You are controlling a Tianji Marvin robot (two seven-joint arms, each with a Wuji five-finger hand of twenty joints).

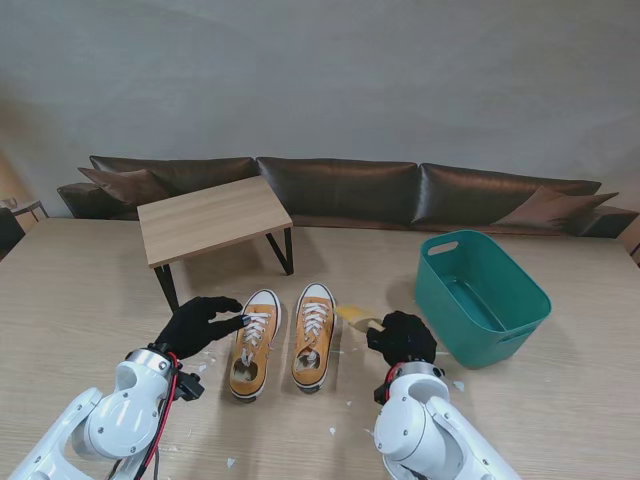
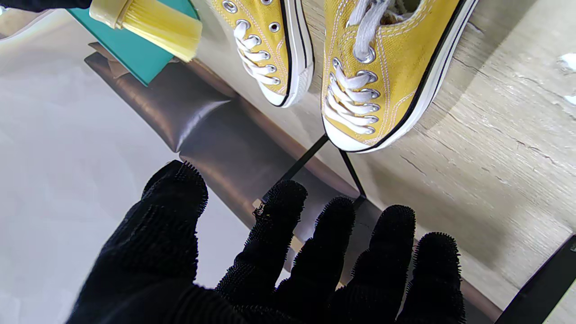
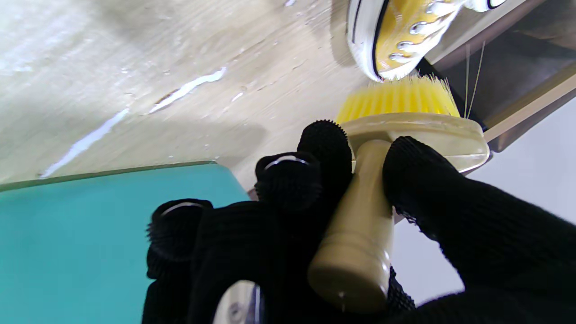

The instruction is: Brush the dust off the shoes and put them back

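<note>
Two yellow canvas sneakers with white laces stand side by side on the wooden table, toes pointing away from me: the left shoe point(image 1: 254, 343) point(image 2: 387, 67) and the right shoe point(image 1: 313, 334) point(image 2: 265, 49) point(image 3: 396, 40). My left hand point(image 1: 198, 325) point(image 2: 279, 261), in a black glove, is open with fingers spread beside the left shoe's toe, thumb near its laces. My right hand point(image 1: 402, 338) point(image 3: 315, 225) is shut on the cream handle of a brush point(image 1: 357, 317) point(image 2: 148, 24) point(image 3: 400, 121) with yellow bristles, held just right of the right shoe's toe.
A teal plastic tub point(image 1: 480, 297) stands to the right of my right hand. A small wooden side table point(image 1: 210, 217) with black legs sits beyond the shoes. White scraps point(image 1: 332, 431) lie on the table near me. A dark sofa point(image 1: 340, 190) lines the far edge.
</note>
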